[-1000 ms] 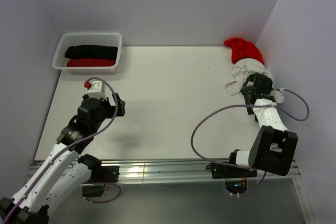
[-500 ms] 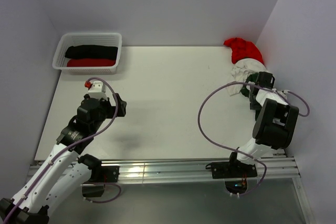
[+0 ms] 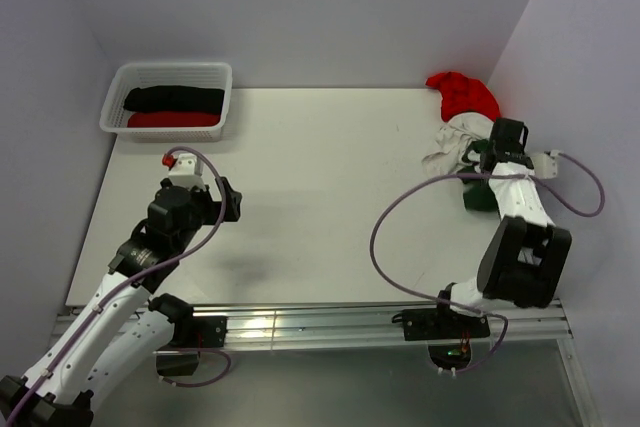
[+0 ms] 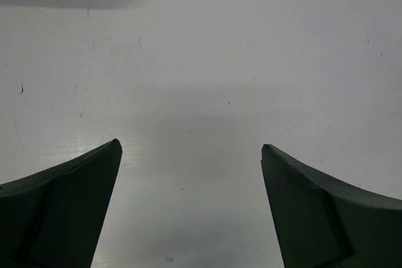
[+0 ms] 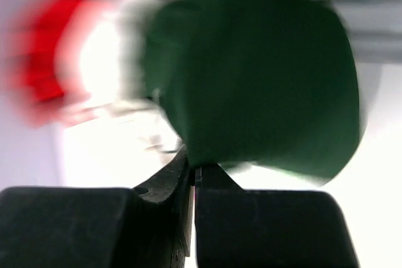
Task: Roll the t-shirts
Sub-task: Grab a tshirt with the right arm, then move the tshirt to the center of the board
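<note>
At far right of table (image 3: 330, 177), seen from above: white t-shirt (image 3: 450, 142) crumpled, red t-shirt (image 3: 463, 94) bunched just behind, touching it. Right gripper (image 3: 497, 147) at white t-shirt's near edge. Left gripper (image 3: 232, 202) over table on left side, well apart from shirts. Basket (image 3: 115, 97) in far left corner holds black roll (image 3: 175, 98) and red roll (image 3: 175, 119), side by side.
Left wrist: fingers (image 4: 69, 205) spread wide, table below.
Right wrist, blurry: fingers pressed together, pinching green sleeve (image 5: 264, 80) of white t-shirt; red t-shirt at left.

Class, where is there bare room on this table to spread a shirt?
Bare: the middle of the table, between the left pincer and the right arm; the far strip beside the basket. Crowded: the far right corner, red t-shirt, white-green t-shirt, right pincer.
</note>
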Action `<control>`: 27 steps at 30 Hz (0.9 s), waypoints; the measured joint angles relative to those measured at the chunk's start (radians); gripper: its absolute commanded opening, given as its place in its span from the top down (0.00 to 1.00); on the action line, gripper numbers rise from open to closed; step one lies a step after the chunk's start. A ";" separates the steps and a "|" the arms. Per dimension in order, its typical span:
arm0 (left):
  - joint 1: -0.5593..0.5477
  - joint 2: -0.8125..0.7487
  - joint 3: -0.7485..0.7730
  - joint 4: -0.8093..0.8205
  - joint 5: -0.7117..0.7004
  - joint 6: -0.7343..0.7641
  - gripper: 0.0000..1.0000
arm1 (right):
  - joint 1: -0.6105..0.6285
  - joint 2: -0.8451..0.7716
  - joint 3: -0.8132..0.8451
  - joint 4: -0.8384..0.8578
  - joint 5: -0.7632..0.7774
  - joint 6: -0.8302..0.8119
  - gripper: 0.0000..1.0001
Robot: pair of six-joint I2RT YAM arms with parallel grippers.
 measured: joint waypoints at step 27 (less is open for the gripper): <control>0.000 -0.023 0.000 0.000 -0.019 0.004 0.01 | 0.394 -0.434 0.514 0.237 -1.038 -0.236 1.00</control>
